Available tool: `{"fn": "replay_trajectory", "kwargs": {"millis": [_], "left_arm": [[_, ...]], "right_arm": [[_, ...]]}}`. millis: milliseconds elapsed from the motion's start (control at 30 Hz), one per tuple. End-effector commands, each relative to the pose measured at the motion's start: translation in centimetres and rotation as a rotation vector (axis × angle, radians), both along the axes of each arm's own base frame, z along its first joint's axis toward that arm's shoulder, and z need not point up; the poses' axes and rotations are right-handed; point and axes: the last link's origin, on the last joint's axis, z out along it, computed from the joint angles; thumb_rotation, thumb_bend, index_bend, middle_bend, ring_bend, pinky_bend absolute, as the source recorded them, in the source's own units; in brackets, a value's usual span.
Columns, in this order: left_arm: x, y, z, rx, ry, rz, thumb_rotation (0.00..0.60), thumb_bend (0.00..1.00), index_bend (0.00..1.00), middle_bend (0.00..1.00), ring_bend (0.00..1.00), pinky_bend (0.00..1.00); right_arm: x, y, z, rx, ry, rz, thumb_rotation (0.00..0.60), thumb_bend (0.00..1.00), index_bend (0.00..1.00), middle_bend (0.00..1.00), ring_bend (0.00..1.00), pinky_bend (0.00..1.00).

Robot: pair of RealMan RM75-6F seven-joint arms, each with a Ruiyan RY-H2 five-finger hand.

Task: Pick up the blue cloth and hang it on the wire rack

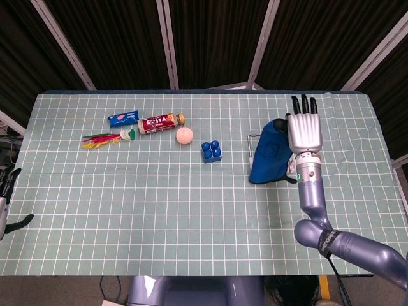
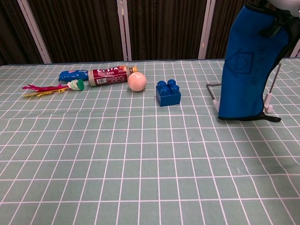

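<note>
The blue cloth (image 1: 268,156) hangs from my right hand (image 1: 304,131), which grips its top edge from above. In the chest view the blue cloth (image 2: 246,70) drapes straight down, its lower hem near the table. It covers the middle of the wire rack (image 2: 214,97), whose legs show on both sides. From the head view the rack's left wire (image 1: 248,145) and part of its right foot show beside the cloth. I cannot tell whether the cloth rests on the rack's top bar. My left hand (image 1: 6,194) sits at the far left table edge, fingers apart and holding nothing.
A blue toy block (image 1: 211,151) stands just left of the rack. Further left lie a peach ball (image 1: 184,135), a red bottle (image 1: 160,122), a blue packet (image 1: 123,118) and a feathered shuttlecock (image 1: 105,138). The green checked tablecloth (image 1: 159,210) covers the table.
</note>
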Motion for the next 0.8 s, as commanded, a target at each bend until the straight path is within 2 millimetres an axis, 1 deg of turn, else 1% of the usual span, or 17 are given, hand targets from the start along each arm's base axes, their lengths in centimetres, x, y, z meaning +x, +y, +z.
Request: {"fn": "replay_trajectory", "kwargs": {"millis": [33, 100, 167, 233, 300, 400, 533, 800], "left_arm": [[-0.1, 0.1, -0.1, -0.002, 0.005, 0.007, 0.6, 0.0, 0.0, 0.0, 0.0, 0.0], [-0.2, 0.2, -0.2, -0.004, 0.008, 0.013, 0.6, 0.0, 0.0, 0.0, 0.0, 0.0], [-0.3, 0.3, -0.3, -0.005, 0.011, 0.017, 0.6, 0.0, 0.0, 0.0, 0.0, 0.0], [-0.4, 0.3, -0.3, -0.006, 0.014, 0.02, 0.6, 0.0, 0.0, 0.0, 0.0, 0.0], [-0.5, 0.4, -0.4, -0.008, 0.017, 0.025, 0.6, 0.0, 0.0, 0.0, 0.0, 0.0], [-0.6, 0.5, -0.6, -0.012, 0.022, 0.031, 0.6, 0.0, 0.0, 0.0, 0.0, 0.0], [-0.7, 0.7, -0.7, -0.016, 0.027, 0.038, 0.6, 0.0, 0.0, 0.0, 0.0, 0.0], [-0.9, 0.9, -0.8, -0.016, 0.033, 0.046, 0.6, 0.0, 0.0, 0.0, 0.0, 0.0]], "right_arm": [[0.1, -0.6, 0.2, -0.004, 0.012, 0.001, 0.6, 0.4, 0.77, 0.09, 0.0, 0.09], [-0.1, -0.9, 0.2, 0.007, 0.026, 0.002, 0.6, 0.4, 0.77, 0.09, 0.0, 0.09], [-0.3, -1.3, 0.2, 0.021, 0.039, 0.0, 0.6, 0.4, 0.81, 0.09, 0.0, 0.09], [-0.4, -1.7, 0.3, 0.029, 0.057, 0.006, 0.6, 0.4, 0.83, 0.09, 0.0, 0.09], [-0.8, -2.2, 0.4, 0.043, 0.082, 0.012, 0.6, 0.4, 0.81, 0.09, 0.0, 0.09], [-1.2, -2.7, 0.3, 0.066, 0.078, 0.015, 0.6, 0.4, 0.82, 0.09, 0.0, 0.09], [-1.6, -3.1, 0.1, 0.066, 0.088, 0.011, 0.6, 0.4, 0.76, 0.09, 0.0, 0.09], [-1.6, -3.8, -0.6, 0.077, 0.077, 0.0, 0.6, 0.4, 0.76, 0.09, 0.0, 0.09]]}}
